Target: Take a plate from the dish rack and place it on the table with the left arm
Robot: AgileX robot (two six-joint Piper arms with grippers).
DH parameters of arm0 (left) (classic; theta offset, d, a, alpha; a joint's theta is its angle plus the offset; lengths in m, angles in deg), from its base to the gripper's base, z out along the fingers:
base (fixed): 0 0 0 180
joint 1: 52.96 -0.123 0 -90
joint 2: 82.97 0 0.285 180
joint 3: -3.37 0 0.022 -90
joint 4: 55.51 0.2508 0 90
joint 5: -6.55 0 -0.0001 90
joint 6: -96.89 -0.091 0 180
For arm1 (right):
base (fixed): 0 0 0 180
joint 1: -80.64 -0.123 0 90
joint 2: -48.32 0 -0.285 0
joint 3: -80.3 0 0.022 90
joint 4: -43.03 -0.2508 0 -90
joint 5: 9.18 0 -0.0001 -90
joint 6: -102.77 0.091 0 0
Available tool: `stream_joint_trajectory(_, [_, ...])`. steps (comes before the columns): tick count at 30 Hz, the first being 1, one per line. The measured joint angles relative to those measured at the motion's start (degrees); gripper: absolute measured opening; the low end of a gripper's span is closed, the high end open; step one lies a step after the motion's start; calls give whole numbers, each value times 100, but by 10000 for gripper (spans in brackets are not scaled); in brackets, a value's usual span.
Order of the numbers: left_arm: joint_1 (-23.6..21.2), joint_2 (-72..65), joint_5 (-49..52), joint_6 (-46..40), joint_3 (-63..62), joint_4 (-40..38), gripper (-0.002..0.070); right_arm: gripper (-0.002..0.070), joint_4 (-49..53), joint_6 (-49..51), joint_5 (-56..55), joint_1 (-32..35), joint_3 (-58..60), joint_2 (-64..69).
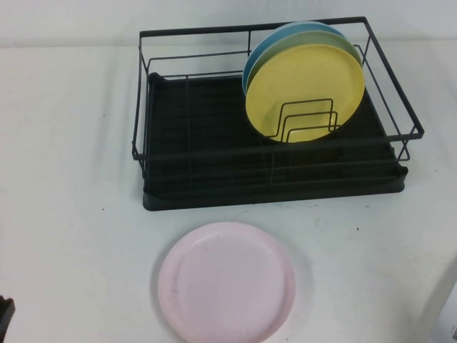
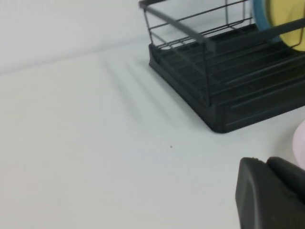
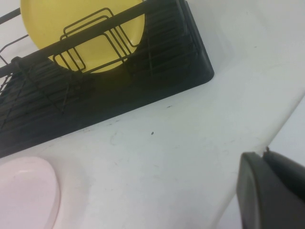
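High view: no brand, label or writing legible anywhere. Desk (image 1: 64,179) is plain white, matte, w/ a few small dark specks near the rack's front edge. Pink plate (image 1: 226,281) lies flat on the desk, just in front of the dish rack (image 1: 214,179), apart from it, nothing touching it. Rack is black wire on a black tray base; its left part holds nothing, right part holds a yellow plate (image 1: 307,86) upright against the wire dividers (image 1: 307,121), w/ a green plate (image 1: 341,41) and a blue plate (image 1: 260,53) stacked behind it. Left tool (image 1: 6,314) shows only as a dark sliver at the lower left corner, well away from the pink plate; right tool not seen here

Left wrist view: left tool (image 2: 271,195) is a dark blurred mass at the frame corner, above bare desk; open or closed: cannot tell. Rack corner (image 2: 214,90) ahead of it, yellow and blue plate edges inside. Thin pale pink edge of the plate (image 2: 300,143) at the frame border. One dark speck on the desk

Right wrist view: right tool (image 3: 271,191) dark, at the corner, near the desk's edge, holding nothing visible; finger state: cannot tell. Rack base, yellow plate behind dividers, part of pink plate (image 3: 26,195) flat on the desk
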Motion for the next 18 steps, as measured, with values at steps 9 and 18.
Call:
stream_joint_trajectory(9, [-272,0,118,395,490,-9,-1,-18,0,0,4,0,0,0])
stream_joint_trajectory(18, [-272,0,152,405,490,-9,-1,-18,0,0,13,0,0,0])
